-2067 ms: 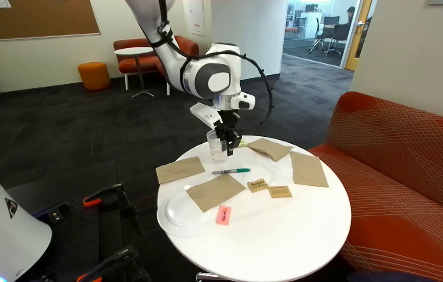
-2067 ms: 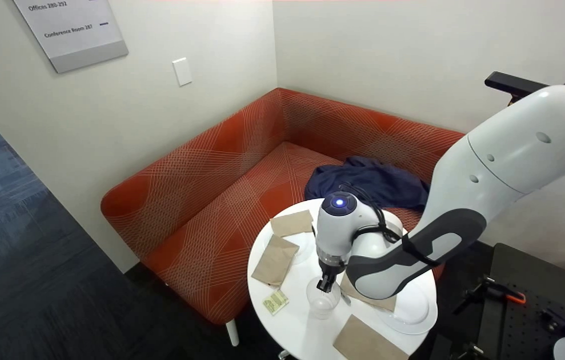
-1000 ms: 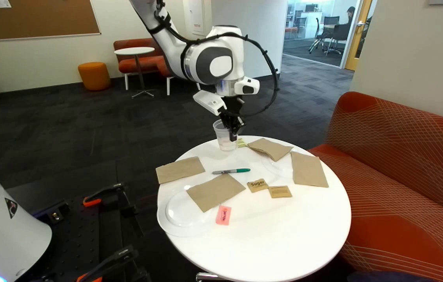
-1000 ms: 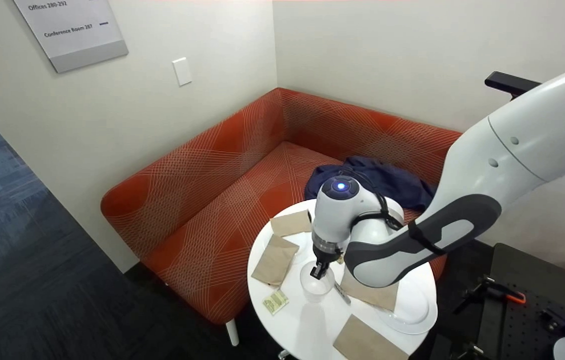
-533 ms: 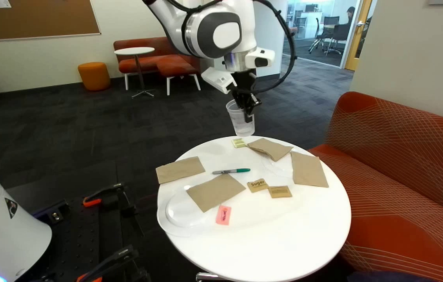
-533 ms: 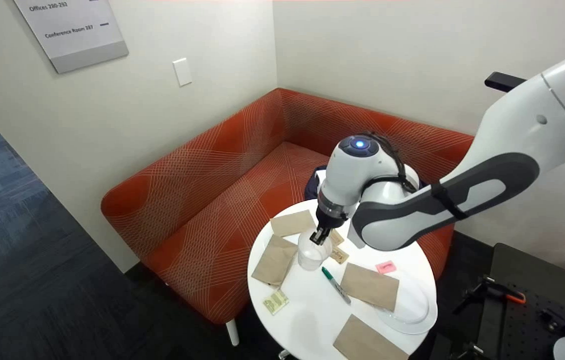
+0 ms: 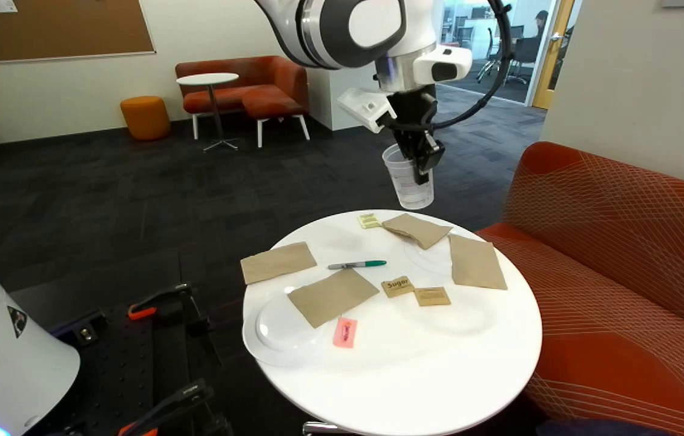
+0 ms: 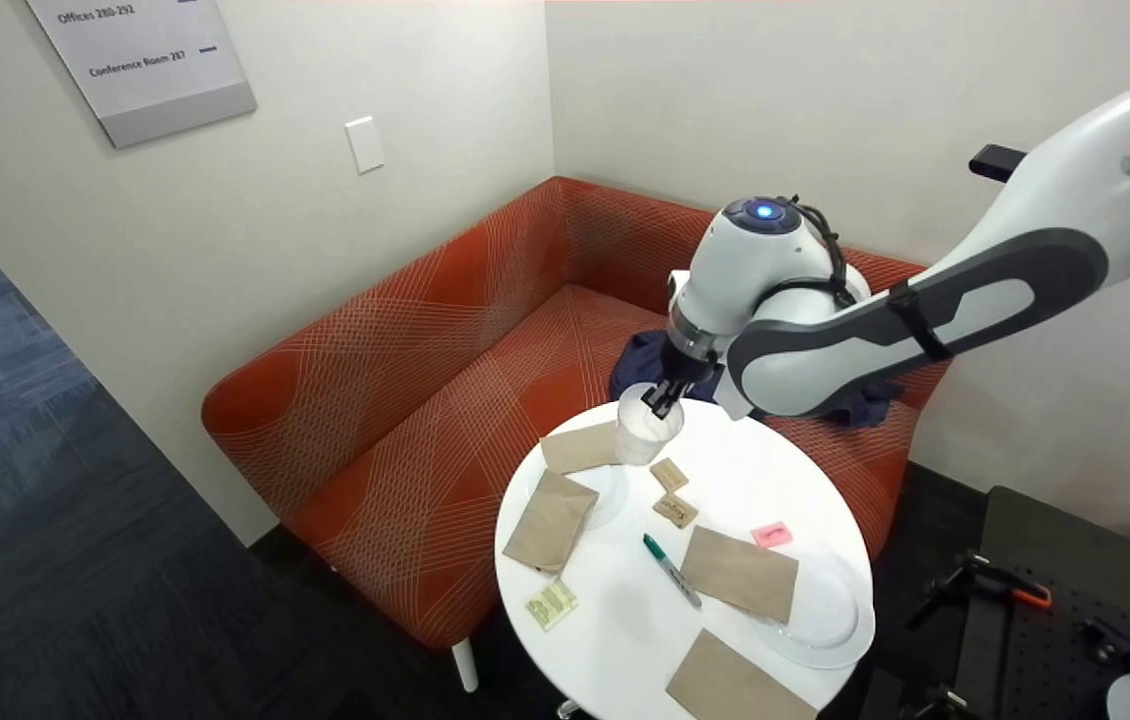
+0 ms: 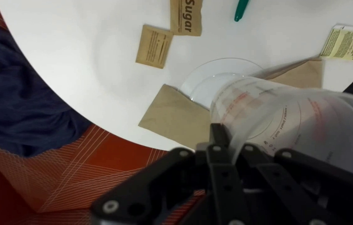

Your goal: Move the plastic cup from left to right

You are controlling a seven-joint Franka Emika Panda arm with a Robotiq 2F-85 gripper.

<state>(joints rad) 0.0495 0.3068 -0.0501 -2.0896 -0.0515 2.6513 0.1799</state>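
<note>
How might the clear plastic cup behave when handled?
The clear plastic cup is probably light and flexible: its transparent wall looks thin. Pinched on one side by the end effector, it could swivel. Set down, it may tip, its base narrower than its rim.

The cup (image 9: 292, 122) is clear with red print, the gripper (image 7: 422, 173) black, the arm (image 8: 865, 335) white and grey. Pale lines crisscross the red-orange sofa (image 8: 485, 390). The table (image 7: 427, 369) is white, papers (image 7: 333, 297) brown, pen (image 7: 356, 264) grey and green, cloth (image 9: 26, 93) navy, packets (image 7: 345, 333) pink, yellow and tan.
</note>
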